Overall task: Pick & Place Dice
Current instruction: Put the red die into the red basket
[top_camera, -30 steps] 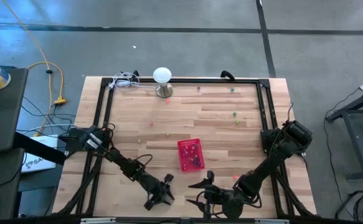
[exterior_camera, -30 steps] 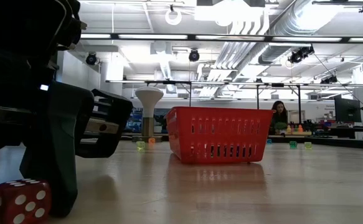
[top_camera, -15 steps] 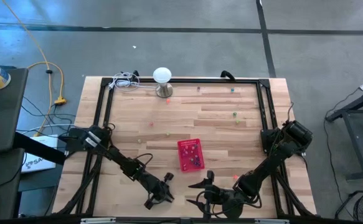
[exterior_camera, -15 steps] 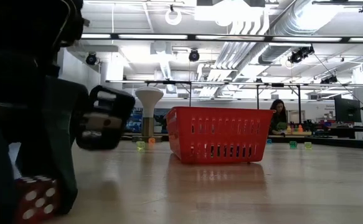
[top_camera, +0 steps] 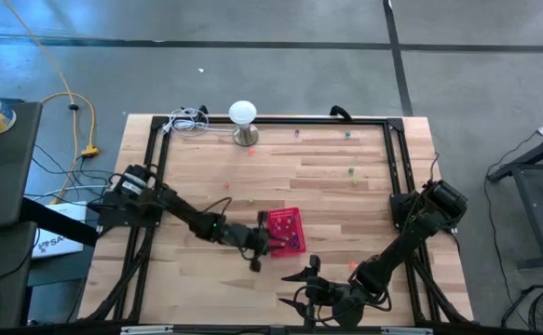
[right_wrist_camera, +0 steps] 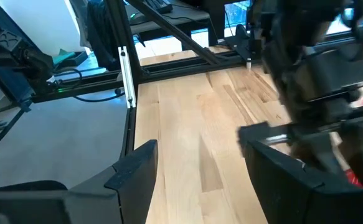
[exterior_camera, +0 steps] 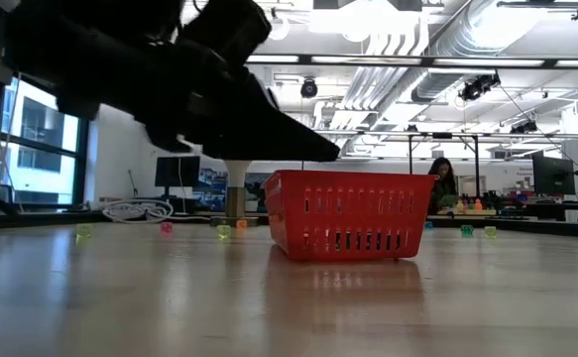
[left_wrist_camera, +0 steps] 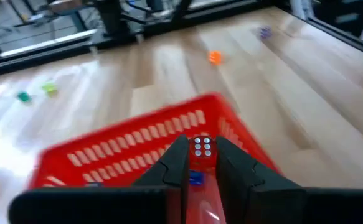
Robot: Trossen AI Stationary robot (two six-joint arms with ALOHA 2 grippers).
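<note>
Since a second ago we see the left claw (left_wrist_camera: 201, 163) has moved from the table's near edge up to the red basket (top_camera: 286, 230), lifting the red die (left_wrist_camera: 202, 147) off the table (top_camera: 327, 177). It grips that die between its fingertips, at the basket's rim. The right claw (right_wrist_camera: 197, 165) waits near the front edge, jaws apart, holding nothing. We count one basket, one white lamp (top_camera: 243, 115), and about six loose dice (exterior_camera: 224, 231) scattered on the far table; some lie inside the basket, uncountable.
</note>
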